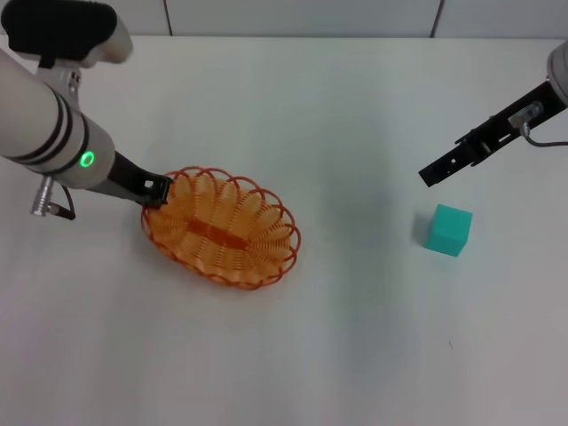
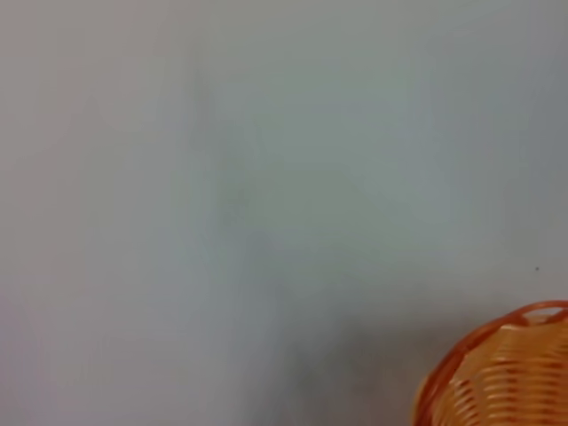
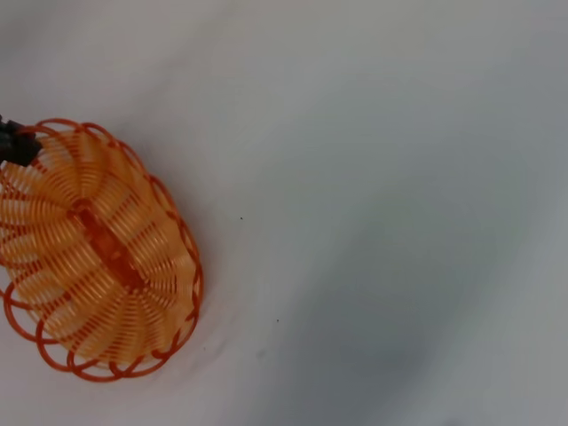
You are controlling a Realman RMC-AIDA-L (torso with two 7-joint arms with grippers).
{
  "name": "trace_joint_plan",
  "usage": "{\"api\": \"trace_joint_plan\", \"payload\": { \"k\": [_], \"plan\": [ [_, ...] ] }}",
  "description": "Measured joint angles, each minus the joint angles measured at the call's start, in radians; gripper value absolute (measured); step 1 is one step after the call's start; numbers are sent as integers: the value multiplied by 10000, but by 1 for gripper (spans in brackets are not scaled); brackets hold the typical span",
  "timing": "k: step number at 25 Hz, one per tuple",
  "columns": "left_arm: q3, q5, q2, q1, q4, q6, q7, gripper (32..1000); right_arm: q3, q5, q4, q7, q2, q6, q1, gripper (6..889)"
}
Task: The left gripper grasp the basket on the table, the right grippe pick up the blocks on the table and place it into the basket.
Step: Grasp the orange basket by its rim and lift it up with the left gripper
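Observation:
The orange wire basket [image 1: 286, 251] is being lifted off the white table [image 1: 337, 337], left of centre. My left gripper [image 1: 155, 190], on the arm with the green ring, is at the basket's far-left rim and shut on it. Its black tip [image 3: 12, 147] also shows at the rim in the right wrist view, where the whole basket [image 3: 133, 302] is seen empty. The left wrist view catches only one edge of the basket [image 2: 461, 364]. The teal-green block [image 1: 447, 230] sits alone at the right. My right gripper [image 1: 429, 175] hangs above the table, just beyond the block and apart from it.
A wall seam runs along the table's far edge [image 1: 302, 35]. A small dark speck [image 1: 450, 344] marks the tabletop near the front right.

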Motion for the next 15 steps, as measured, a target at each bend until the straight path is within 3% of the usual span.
{"api": "trace_joint_plan", "payload": {
  "k": [15],
  "plan": [
    [-1147,118,-3,50,1856,-1271,336,85,0,0,0,-49,0,0,2,848]
  ]
}}
